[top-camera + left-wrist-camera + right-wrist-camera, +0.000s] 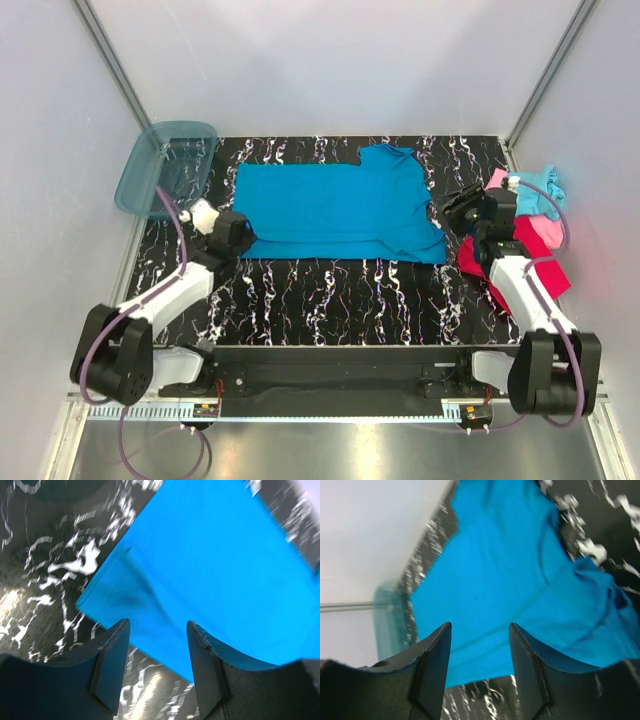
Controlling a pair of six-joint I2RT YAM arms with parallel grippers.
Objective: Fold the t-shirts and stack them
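**Blue tee flat on the table, both grippers open at its ends**

The medium blue t-shirt (330, 210) lies spread at the middle of the black, white-veined table (330, 300). Its left part is smooth. Its right end is creased and uneven, with a flap jutting toward the far edge.

The left gripper (243, 237) sits at the shirt's near-left corner. In the left wrist view its jaws stand apart with nothing between them. The blue cloth's (215, 570) corner shows just beyond the gap between its fingers (112, 655).

The right gripper (455, 212) is at the shirt's right edge, also parted and empty. In the right wrist view, wrinkled blue fabric (505, 580) fills the space past the fingertips (530, 660). Neither gripper touches the cloth.

The other shirts are heaped to the right, beside and partly under the right arm. The magenta-red t-shirt (470, 262) is nearest. The light pink t-shirt (545, 230) lies against it, and the light aqua t-shirt (540, 188) is farthest back.

A translucent teal bin (160, 165) rests tilted at the table's far-left corner, close to the blue shirt.
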